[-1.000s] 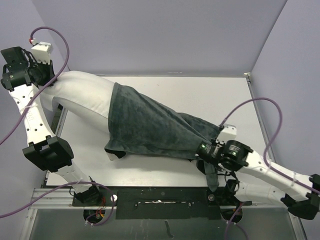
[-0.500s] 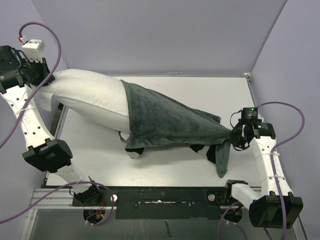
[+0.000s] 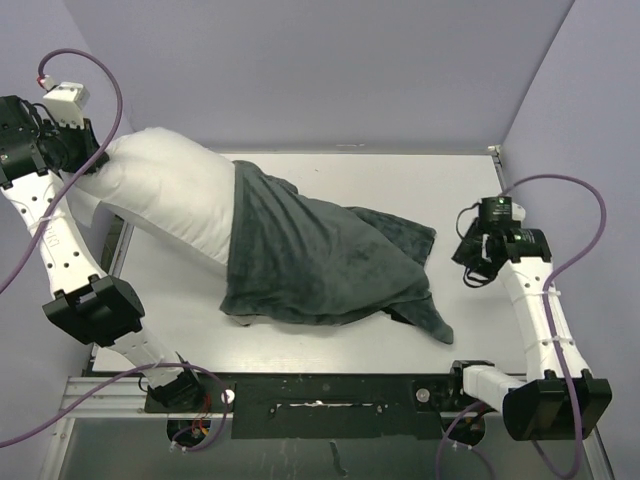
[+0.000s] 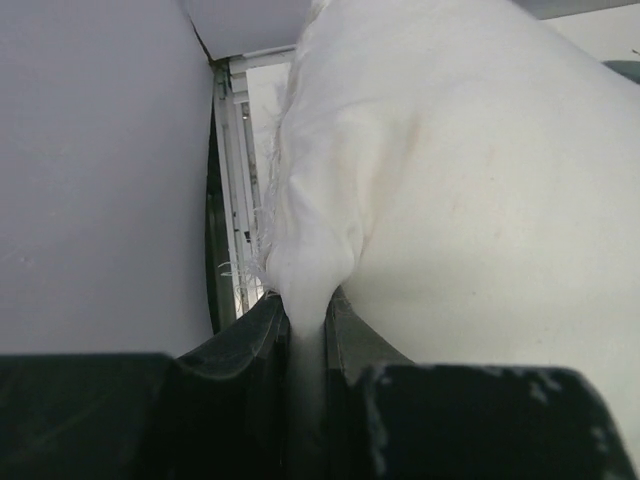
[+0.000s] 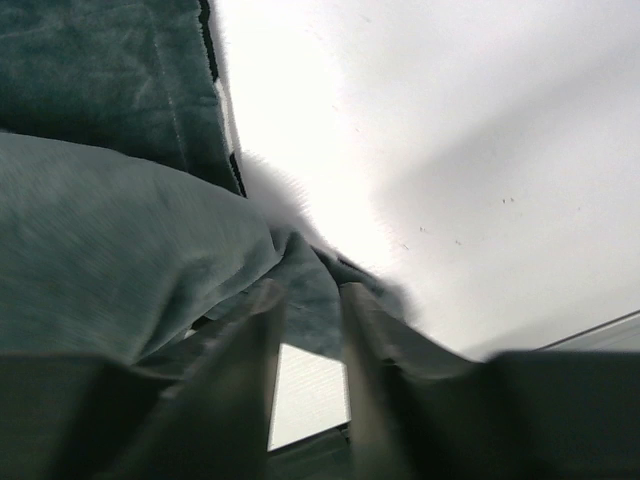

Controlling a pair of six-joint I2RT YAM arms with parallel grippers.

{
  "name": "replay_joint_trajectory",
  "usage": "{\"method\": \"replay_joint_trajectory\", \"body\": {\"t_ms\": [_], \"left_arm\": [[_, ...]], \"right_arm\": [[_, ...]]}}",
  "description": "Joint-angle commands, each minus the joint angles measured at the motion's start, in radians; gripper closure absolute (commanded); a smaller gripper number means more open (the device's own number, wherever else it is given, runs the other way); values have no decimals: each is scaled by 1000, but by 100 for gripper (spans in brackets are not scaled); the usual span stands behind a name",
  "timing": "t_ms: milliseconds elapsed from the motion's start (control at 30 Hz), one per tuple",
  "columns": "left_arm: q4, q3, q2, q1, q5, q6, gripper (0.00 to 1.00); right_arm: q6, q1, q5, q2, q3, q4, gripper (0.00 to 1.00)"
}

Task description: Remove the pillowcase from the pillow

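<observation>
Bright, even light; soft shadows under the pillowcase; right wrist view blurred, its table glaring white

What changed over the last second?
The right gripper swung out to the right, pulling the pillowcase taut, then let go. Its fingers now stand apart, and the pillowcase has slumped back loose on the table, still covering the right part of the pillow. The left gripper stays shut on the pillow's corner.

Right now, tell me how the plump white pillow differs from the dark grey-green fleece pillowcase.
The pillow is plump and white; the pillowcase is limp and dark. The left gripper pinches the pillow's corner; the right gripper is open, clear of the pillowcase. Both are soft, and the pillowcase covers the pillow's other end.
</observation>
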Motion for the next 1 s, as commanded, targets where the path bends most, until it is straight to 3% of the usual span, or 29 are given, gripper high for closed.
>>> {"method": "replay_joint_trajectory", "body": {"t_ms": [0, 133, 300, 733, 967], "left_arm": [[165, 41, -105, 21, 40, 33, 100], [171, 30, -116, 26, 47, 36, 100], [164, 50, -104, 28, 48, 17, 100], [158, 89, -51, 7, -9, -9, 100], [76, 126, -18, -92, -122, 26, 100]], "right_arm": [[-43, 158, 112, 133, 127, 40, 45], [-77, 193, 115, 205, 198, 93, 31], [-147, 195, 101, 300, 256, 141, 27], [-177, 203, -43, 477, 110, 412, 26], [-181, 211, -150, 575, 28, 561, 34]]}}
